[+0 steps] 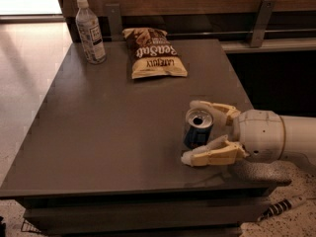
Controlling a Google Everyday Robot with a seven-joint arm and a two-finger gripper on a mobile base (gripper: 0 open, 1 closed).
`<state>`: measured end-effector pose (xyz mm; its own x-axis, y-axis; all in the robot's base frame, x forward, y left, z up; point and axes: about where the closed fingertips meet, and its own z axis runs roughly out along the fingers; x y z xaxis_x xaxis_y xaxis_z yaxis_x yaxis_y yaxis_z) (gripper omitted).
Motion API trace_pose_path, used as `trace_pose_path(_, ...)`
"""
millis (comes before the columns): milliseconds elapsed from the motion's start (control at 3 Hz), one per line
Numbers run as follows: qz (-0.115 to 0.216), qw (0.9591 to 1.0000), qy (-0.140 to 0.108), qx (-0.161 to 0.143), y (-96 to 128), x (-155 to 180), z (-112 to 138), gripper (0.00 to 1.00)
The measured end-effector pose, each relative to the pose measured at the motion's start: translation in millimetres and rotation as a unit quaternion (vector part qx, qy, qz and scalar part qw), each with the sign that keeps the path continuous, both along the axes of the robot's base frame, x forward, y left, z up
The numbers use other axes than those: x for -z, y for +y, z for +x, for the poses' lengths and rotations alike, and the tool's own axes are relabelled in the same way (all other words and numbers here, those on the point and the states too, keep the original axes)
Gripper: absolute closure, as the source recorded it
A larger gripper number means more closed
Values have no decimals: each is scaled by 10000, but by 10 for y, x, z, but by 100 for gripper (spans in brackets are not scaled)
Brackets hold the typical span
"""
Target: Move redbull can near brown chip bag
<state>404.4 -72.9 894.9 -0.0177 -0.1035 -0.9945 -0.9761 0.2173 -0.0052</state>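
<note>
My hand (190, 132) pokes in from 3 o'clock at the near right corner of the table (98, 132). Its fingers are spread, one on each side of the redbull can (198, 127), which stands upright between them. Can't tell if they touch it. The brown chip bag (154, 53) lies flat, well apart at the can's 11 o'clock, with a clear bottle (90, 31) at the bag's 9 o'clock.

Can: slim metal redbull can (197, 127), shiny silver top, dark blue side.
Bag: flat crinkled brown chip bag (153, 53), behind the can; dark brown with white letters, cream-yellow band below.
Gripper: cream-yellow two-finger gripper (190, 131), spread around the can; round white arm (266, 135).
Bottle: clear plastic bottle (90, 31), far behind the can; white cap, pale label.
Table: plain dark grey-brown table (108, 117) under the can.
</note>
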Motion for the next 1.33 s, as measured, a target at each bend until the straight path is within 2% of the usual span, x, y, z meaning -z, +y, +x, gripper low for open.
trace_pose_path(333, -8, 10000, -9, -19, 20, -10, -5, 47)
trace_pose_path(667, -19, 10000, -22, -45, 48, -23, -13, 78)
trace_pose_path(1000, -25, 10000, -30, -61, 66, -32, -18, 99)
trace_pose_path(1333, -45, 9999, -59, -75, 64, -114, 24, 100)
